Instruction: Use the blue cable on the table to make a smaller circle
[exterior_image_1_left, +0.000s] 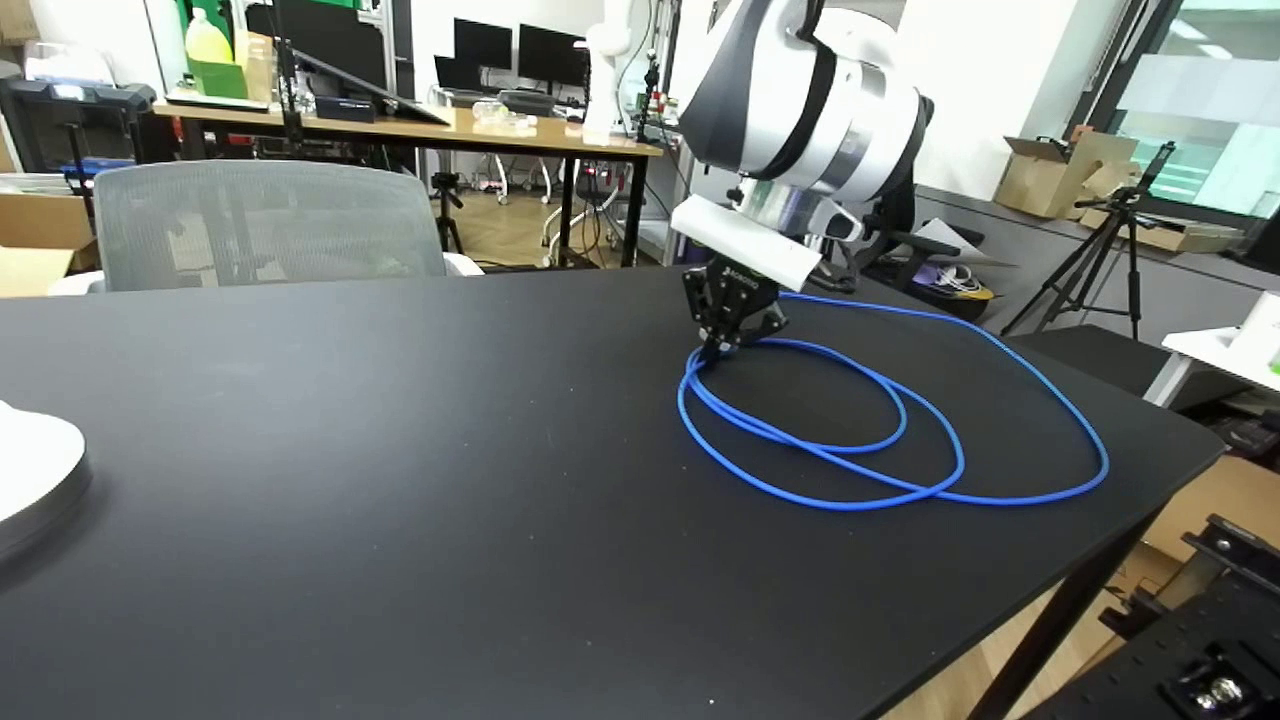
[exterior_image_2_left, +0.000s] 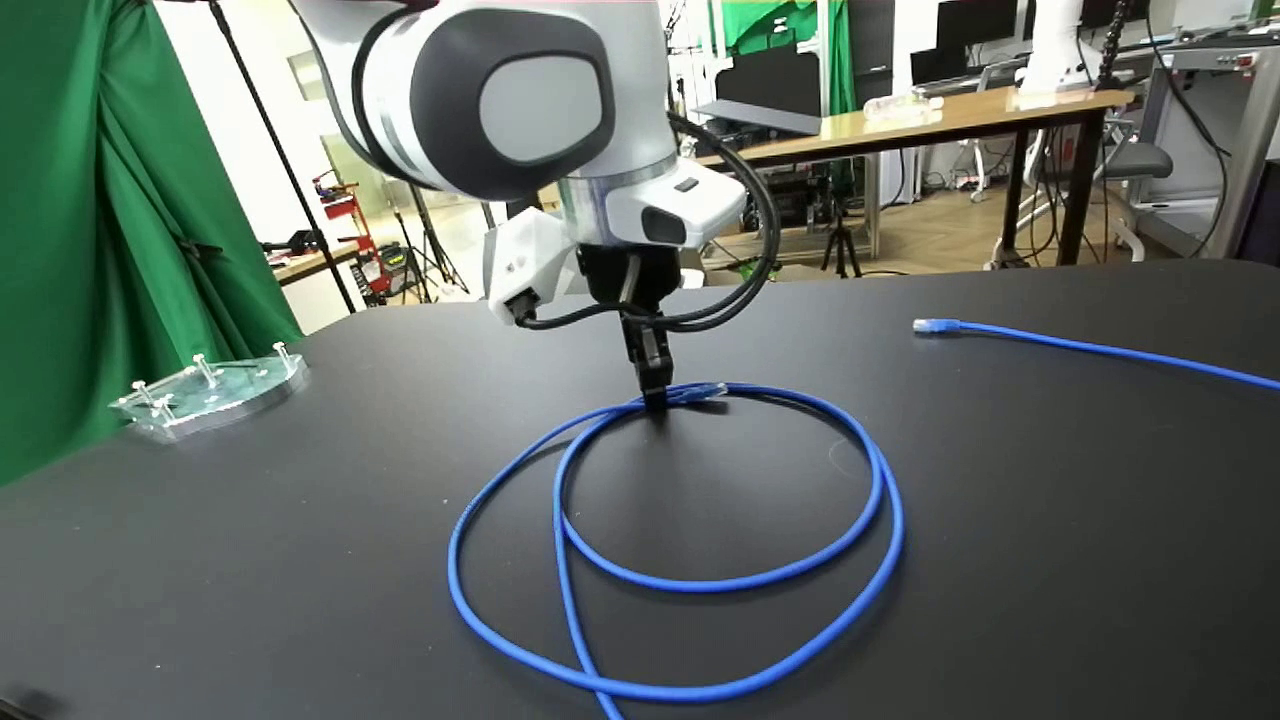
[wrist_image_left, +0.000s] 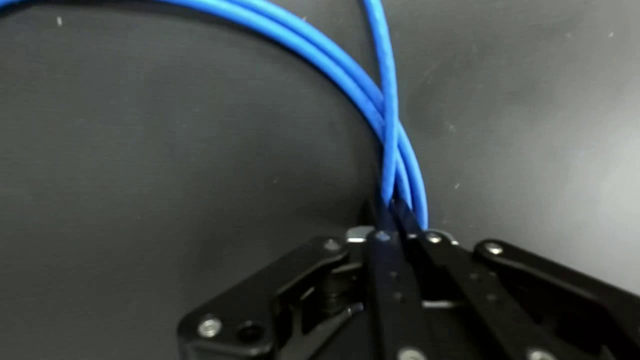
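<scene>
The blue cable (exterior_image_1_left: 850, 450) lies in overlapping loops on the black table (exterior_image_1_left: 350, 450). In an exterior view the looped cable (exterior_image_2_left: 690, 586) has one clear plug end (exterior_image_2_left: 717, 390) just beside my fingertips. Its other plug end (exterior_image_2_left: 937, 326) lies apart, farther right on the table. My gripper (exterior_image_1_left: 712, 352) points down at the loops' edge, fingertips at the table top, as the gripper (exterior_image_2_left: 655, 400) also shows. In the wrist view the gripper (wrist_image_left: 392, 205) is nearly closed, with one cable strand (wrist_image_left: 387, 75) between the tips. Two more strands pass by the right finger; their ends there are hidden.
A clear plate with bolts (exterior_image_2_left: 215, 390) lies at the table's far left in an exterior view. A white round object (exterior_image_1_left: 35, 470) stands at the left edge. A grey mesh chair (exterior_image_1_left: 270, 220) is behind the table. The table's right edge is near the outer cable loop.
</scene>
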